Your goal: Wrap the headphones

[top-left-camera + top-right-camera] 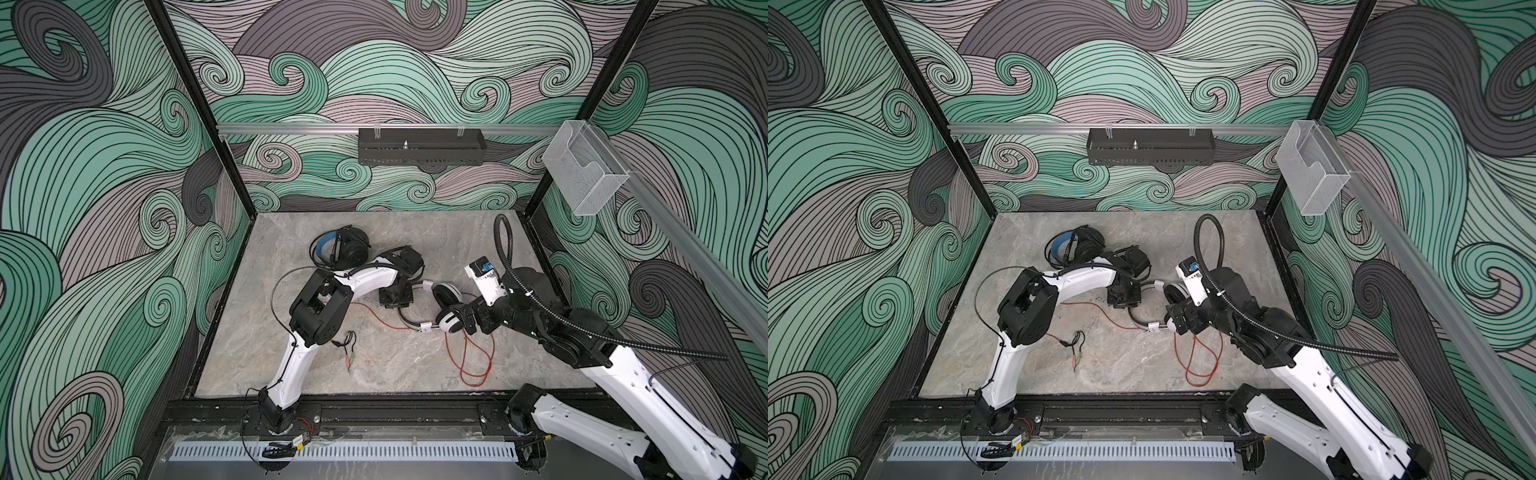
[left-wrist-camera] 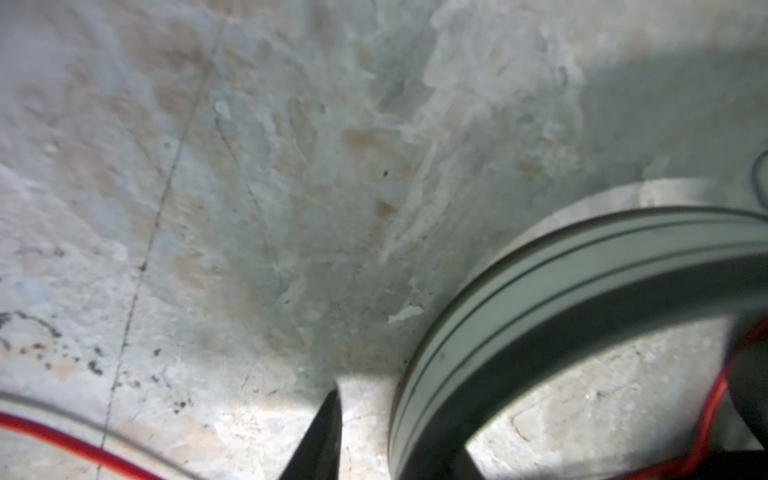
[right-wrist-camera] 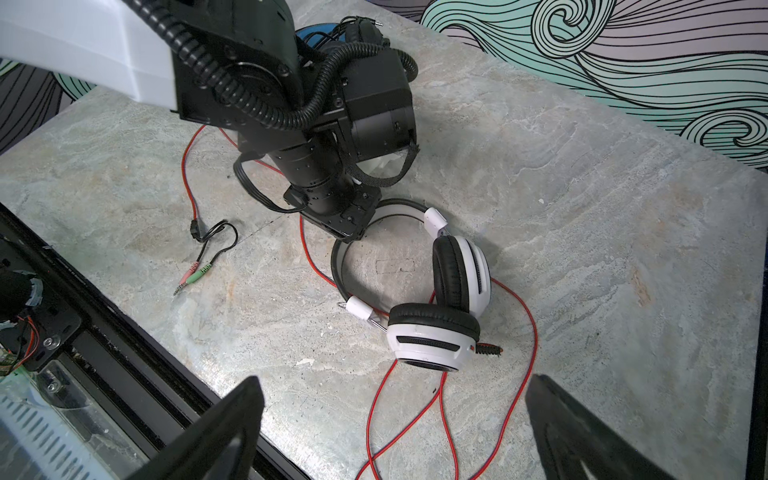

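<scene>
Headband (image 2: 478, 316) between fingers (image 2: 316, 440) of left hand (image 3: 353, 235)

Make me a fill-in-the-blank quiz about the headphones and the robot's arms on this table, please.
1. The white headphones trail a cable coloured ____.
2. The black headphones have a ____ headband lining.
3. The right gripper is wide ____.
4. The left gripper reaches down to the white set's ____.

Missing words: red; blue; open; headband.
</scene>
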Controlling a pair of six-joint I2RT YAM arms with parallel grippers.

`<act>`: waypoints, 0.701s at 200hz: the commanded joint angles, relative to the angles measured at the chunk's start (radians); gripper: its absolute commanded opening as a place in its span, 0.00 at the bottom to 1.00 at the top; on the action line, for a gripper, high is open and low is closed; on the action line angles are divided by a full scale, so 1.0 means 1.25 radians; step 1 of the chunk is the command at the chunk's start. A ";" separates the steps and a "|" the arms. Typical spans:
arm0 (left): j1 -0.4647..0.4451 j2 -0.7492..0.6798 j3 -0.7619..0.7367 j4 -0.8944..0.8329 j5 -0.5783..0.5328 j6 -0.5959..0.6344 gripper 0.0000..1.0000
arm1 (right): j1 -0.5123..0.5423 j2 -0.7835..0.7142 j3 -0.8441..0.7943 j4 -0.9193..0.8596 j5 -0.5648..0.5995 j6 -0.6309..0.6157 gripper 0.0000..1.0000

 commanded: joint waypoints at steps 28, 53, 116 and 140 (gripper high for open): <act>-0.004 0.004 0.037 -0.033 -0.056 0.041 0.14 | -0.011 0.013 -0.006 -0.008 0.000 0.028 0.99; -0.004 -0.023 0.044 -0.034 -0.092 0.071 0.04 | -0.017 0.022 0.004 -0.019 -0.003 0.037 0.99; -0.013 -0.317 -0.100 0.184 -0.241 0.351 0.00 | -0.064 0.077 0.105 -0.075 -0.076 0.037 0.99; -0.022 -0.460 -0.221 0.353 -0.208 0.529 0.00 | -0.087 0.105 0.153 -0.076 -0.152 0.026 0.99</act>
